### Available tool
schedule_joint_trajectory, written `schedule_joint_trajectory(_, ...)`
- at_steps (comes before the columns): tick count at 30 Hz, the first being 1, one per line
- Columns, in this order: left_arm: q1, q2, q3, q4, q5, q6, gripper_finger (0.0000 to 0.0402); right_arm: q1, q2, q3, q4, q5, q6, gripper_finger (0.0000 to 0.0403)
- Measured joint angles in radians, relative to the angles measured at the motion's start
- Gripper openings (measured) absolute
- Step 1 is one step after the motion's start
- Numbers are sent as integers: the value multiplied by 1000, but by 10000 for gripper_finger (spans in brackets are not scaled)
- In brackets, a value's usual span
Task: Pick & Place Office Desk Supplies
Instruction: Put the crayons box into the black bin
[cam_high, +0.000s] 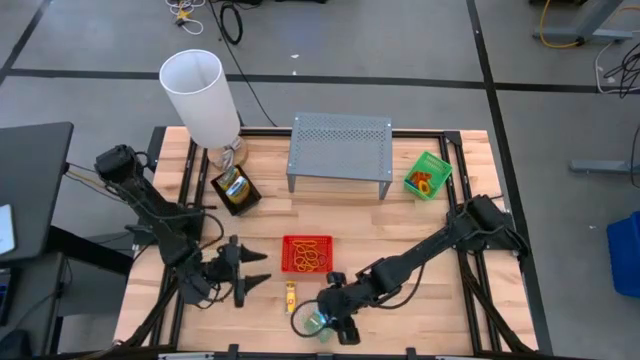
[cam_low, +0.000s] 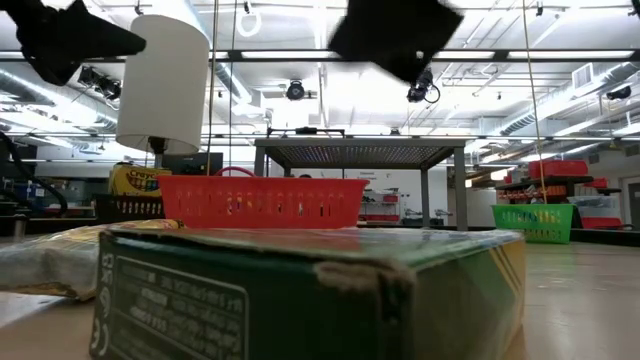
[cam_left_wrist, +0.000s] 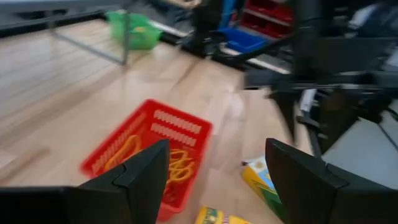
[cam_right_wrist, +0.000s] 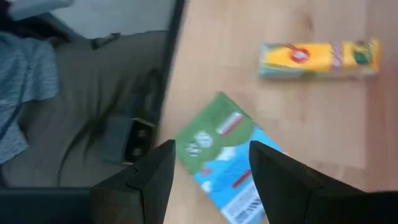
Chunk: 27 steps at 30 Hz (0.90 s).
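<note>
The right gripper (cam_high: 335, 326) hangs with its fingers spread and empty above a green-and-blue printed packet (cam_right_wrist: 225, 163) lying flat at the front edge of the wooden table (cam_high: 420, 225). Just beside it lies a small yellow crayon box (cam_right_wrist: 318, 58). The left gripper (cam_high: 250, 270), also parted and holding nothing, sits near the front left edge, facing a small red mesh tray (cam_high: 306, 253) with orange and yellow rubber bands (cam_left_wrist: 177, 168) inside. A small green mesh tray (cam_high: 428, 175) stands near the back right corner, beside a grey perforated metal stand (cam_high: 340, 147)
</note>
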Motion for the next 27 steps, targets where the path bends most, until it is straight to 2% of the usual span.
schedule_joint_trajectory(4, -9, 62, -45, 208, 13, 124, 265, -9, 20, 0, -22, 22, 76, 213)
schedule_joint_trajectory(9, -2, 160, -53, 381, 28, 242, 265, -12, 29, -1, -91, 58, 162, 213)
schedule_joint_trajectory(14, 18, 234, -52, 581, 80, 399, 265, -7, 62, -1, -99, 43, 220, 213)
schedule_joint_trajectory(17, 29, 260, -52, 631, 103, 453, 265, -6, 72, -16, -89, 28, 240, 213)
schedule_joint_trajectory(24, 54, 265, -52, 645, 128, 476, 265, -26, 61, -209, 189, -60, 335, 213)
schedule_joint_trajectory(27, 53, 265, -52, 647, 124, 478, 265, -38, 63, -249, 274, -88, 344, 213)
